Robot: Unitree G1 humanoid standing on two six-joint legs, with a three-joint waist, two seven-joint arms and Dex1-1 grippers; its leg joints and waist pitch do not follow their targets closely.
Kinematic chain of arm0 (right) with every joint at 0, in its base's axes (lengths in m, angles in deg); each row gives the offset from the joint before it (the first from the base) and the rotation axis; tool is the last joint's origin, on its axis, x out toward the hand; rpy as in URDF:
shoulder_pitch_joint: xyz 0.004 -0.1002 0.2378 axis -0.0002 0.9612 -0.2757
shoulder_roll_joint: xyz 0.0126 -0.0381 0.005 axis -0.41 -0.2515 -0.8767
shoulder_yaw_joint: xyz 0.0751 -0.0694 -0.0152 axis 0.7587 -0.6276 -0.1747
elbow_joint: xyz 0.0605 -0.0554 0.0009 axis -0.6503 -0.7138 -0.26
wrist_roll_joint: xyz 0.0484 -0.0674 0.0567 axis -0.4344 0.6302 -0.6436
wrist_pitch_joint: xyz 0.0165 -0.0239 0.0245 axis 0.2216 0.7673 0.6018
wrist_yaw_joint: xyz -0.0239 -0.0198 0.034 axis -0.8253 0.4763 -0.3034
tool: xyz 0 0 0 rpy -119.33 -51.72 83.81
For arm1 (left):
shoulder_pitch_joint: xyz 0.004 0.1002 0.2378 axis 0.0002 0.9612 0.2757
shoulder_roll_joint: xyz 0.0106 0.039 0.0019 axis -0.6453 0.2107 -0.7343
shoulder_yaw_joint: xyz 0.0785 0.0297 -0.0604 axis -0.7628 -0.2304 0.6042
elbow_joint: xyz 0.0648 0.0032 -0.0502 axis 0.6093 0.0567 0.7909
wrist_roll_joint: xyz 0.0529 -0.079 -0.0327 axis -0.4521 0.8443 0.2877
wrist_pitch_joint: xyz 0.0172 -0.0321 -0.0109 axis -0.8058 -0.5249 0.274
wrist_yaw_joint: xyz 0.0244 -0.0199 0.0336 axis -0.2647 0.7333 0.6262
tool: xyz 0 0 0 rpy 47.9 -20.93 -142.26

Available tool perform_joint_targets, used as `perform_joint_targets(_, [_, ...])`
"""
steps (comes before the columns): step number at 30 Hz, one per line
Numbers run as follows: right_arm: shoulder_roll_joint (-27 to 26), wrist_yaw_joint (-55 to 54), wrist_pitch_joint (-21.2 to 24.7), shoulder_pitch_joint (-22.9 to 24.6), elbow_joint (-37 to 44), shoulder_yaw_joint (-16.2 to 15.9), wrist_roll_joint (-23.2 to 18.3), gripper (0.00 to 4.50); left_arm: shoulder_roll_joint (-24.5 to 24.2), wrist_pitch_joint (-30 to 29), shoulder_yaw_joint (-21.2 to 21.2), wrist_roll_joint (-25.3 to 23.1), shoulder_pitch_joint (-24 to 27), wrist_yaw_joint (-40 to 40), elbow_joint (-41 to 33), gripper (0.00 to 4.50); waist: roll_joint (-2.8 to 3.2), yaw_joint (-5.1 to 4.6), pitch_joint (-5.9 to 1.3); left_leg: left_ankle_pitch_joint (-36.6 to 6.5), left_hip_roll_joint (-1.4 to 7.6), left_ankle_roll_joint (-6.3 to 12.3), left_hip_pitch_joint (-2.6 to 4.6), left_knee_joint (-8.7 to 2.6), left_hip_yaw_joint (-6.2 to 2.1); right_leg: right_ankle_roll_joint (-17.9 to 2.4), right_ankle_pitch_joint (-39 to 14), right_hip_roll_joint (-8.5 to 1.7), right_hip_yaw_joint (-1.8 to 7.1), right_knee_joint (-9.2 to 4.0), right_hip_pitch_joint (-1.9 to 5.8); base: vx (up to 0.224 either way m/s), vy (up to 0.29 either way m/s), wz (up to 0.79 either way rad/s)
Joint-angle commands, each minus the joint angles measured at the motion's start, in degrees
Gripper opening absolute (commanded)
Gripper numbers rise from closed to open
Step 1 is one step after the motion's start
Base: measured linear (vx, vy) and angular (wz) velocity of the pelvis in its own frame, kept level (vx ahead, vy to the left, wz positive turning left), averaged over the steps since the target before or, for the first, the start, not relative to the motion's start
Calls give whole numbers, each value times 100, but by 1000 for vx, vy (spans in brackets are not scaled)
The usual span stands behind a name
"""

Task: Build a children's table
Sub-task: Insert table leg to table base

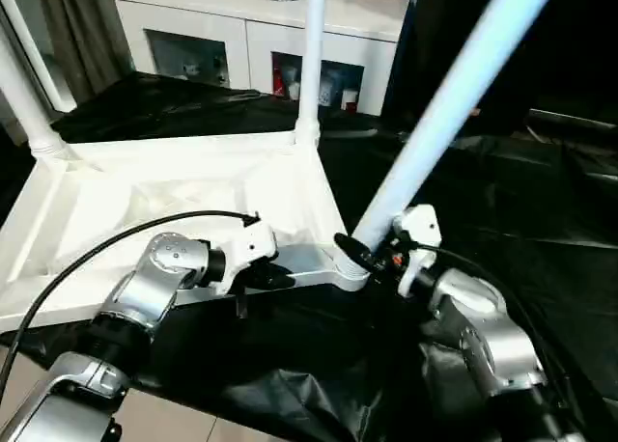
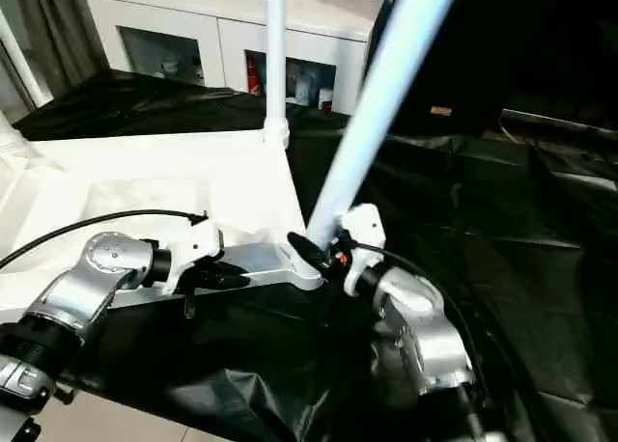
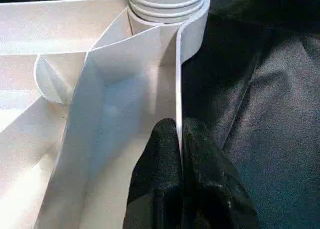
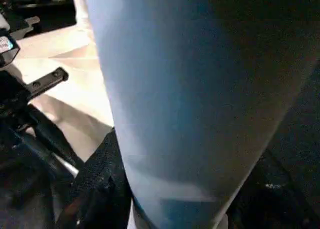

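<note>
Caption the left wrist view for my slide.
Left gripper pinching the upturned tabletop's rim just below a leg not yet seated.

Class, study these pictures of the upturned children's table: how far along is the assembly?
Done: two long white cylindrical legs stand in far corner sockets of the white ribbed plastic tabletop. In hand: the right gripper holds a third leg, tilted, at the near corner; the left gripper pinches the tabletop's rim. Left: seating this leg; a fourth isn't visible.

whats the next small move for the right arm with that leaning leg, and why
Probably tip the leg upright over the near corner socket, then press it in. The right gripper holds it slanted, while the far leg stands straight. The left gripper pinches the tabletop's rim, steadying it.
</note>
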Motion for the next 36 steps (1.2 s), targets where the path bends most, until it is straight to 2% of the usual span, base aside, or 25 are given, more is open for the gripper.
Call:
perform_joint_targets(1, [14, 137, 366, 40, -591, -307, 218, 191, 100, 117, 112, 116, 27, 80, -83, 0, -32, 0, -195, -1687, 403, 11, 10, -499, -195, -755, -2877, -519, 346, -600, 166, 0, 0, 0])
perform_joint_targets(2, [12, 164, 378, -53, -672, -279, 212, 191, 106, 114, 103, 134, 39, 45, -120, 0, -60, -11, -194, -1739, 405, -2, 16, -499, -198, -709, -2988, -517, 344, -612, 154, 0, 0, 0])
perform_joint_targets(5, [22, 253, 382, -173, -776, -263, 197, 191, 102, 108, 84, 161, 58, -30, -184, 0, -51, -19, -196, -1769, 414, -29, 9, -510, -214, -671, -3026, -524, 345, -618, 148, 0, 0, 0])
perform_joint_targets(7, [79, 521, 389, -376, -979, -301, 173, 191, 88, 67, 53, 250, 92, -229, -317, 0, -54, -22, -202, -1764, 418, -31, 7, -515, -217, -727, -2868, -517, 347, -591, 156, 0, 0, 0])
perform_joint_targets(8, [79, 521, 389, -376, -979, -301, 173, 191, 88, 67, 53, 250, 92, -229, -317, 0, -55, -29, -208, -1717, 420, -19, -2, -512, -213, -802, -2724, -519, 350, -577, 165, 0, 0, 0])
perform_joint_targets(9, [131, 769, 434, -489, -1114, -350, 140, 191, 67, 33, 18, 290, 107, -360, -390, 0, -28, -18, -215, -1689, 422, -13, 7, -504, -206, -842, -2625, -519, 354, -570, 165, 0, 0, 0])
perform_joint_targets(10, [193, 1026, 490, -578, -1238, -397, 105, 191, 51, 41, -12, 319, 112, -472, -429, 0, -49, -29, -225, -1557, 414, 38, -17, -494, -191, -973, -2306, -507, 354, -535, 196, 0, 0, 0])
perform_joint_targets(12, [231, 1186, 527, -625, -1312, -424, 84, 191, 42, 55, -31, 329, 112, -533, -443, 0, -46, -10, -241, -1410, 421, 68, 2, -479, -170, -1054, -2006, -504, 363, -510, 189, 0, 0, 0])
perform_joint_targets(14, [323, 1513, 540, -623, -1331, -491, 36, 191, 18, 87, -42, 304, 74, -577, -412, 0, -56, 7, -257, -1159, 408, 157, -5, -467, -146, -1188, -1565, -495, 358, -471, 226, 0, 0, 0])
perform_joint_targets(15, [327, 1524, 540, -622, -1331, -494, 35, 191, 17, 88, -42, 303, 72, -578, -410, 0, -55, 12, -257, -1125, 406, 175, -3, -462, -142, -1212, -1518, -494, 356, -467, 228, 0, 0, 0])
perform_joint_targets(19, [535, 2033, 636, -474, -1257, -579, -82, 191, 18, 111, -33, 388, -65, -822, -298, 0, -28, 36, -251, -1119, 419, 197, 0, -471, -148, -1250, -1515, -493, 344, -471, 241, 0, 0, 0])
perform_joint_targets(21, [563, 2120, 639, -457, -1271, -582, -92, 191, 20, 111, -30, 406, -84, -878, -289, 0, -36, 42, -254, -1191, 422, 177, 16, -472, -146, -1260, -1548, -489, 343, -473, 236, 0, 0, 0])
perform_joint_targets(22, [584, 2219, 596, -447, -1308, -576, -91, 191, 16, 110, -22, 422, -102, -941, -292, 0, -4, 38, -247, -1282, 425, 134, 16, -485, -153, -1267, -1623, -487, 341, -484, 232, 0, 0, 0])
perform_joint_targets(23, [594, 2282, 566, -443, -1336, -569, -85, 191, 12, 108, -16, 430, -111, -977, -297, 0, -15, 38, -248, -1313, 429, 119, 18, -486, -156, -1262, -1647, -488, 340, -484, 233, 0, 0, 0])
perform_joint_targets(25, [687, 2477, 393, -324, -1280, -693, 32, 191, -37, 81, -37, 522, -147, -1286, -311, 0, 53, 42, -247, -1409, 425, 74, 31, -486, -157, -1274, -1624, -487, 348, -492, 228, 0, 0, 0])
perform_joint_targets(27, [747, 2547, 314, -268, -1246, -793, 123, 191, -62, 23, -54, 561, -153, -1436, -326, 0, 37, 49, -257, -1414, 428, 64, 29, -491, -161, -1289, -1550, -485, 345, -485, 242, 0, 0, 0])
perform_joint_targets(28, [814, 2656, 255, -183, -1170, -906, 188, 191, -78, -51, -68, 612, -156, -1611, -346, 0, 52, 45, -254, -1419, 430, 58, 31, -499, -162, -1334, -1429, -469, 340, -469, 239, 0, 0, 0])
perform_joint_targets(29, [827, 2679, 250, -162, -1147, -927, 195, 191, -80, -73, -70, 622, -156, -1653, -351, 0, 47, 44, -256, -1429, 428, 60, 30, -500, -161, -1343, -1423, -469, 341, -469, 247, 0, 0, 0])
perform_joint_targets(30, [834, 2695, 249, -134, -1113, -938, 190, 191, -75, -94, -67, 637, -161, -1716, -359, 0, 70, 52, -253, -1443, 428, 55, 30, -502, -165, -1348, -1429, -472, 342, -469, 248, 0, 0, 0])
perform_joint_targets(36, [650, 2353, 120, -172, -1374, -717, 232, 191, 59, 76, 21, 488, -259, -1444, -138, 0, 65, 48, -232, -1738, 416, -29, 46, -510, -174, -1253, -1919, -488, 341, -538, 216, 0, 0, 0])
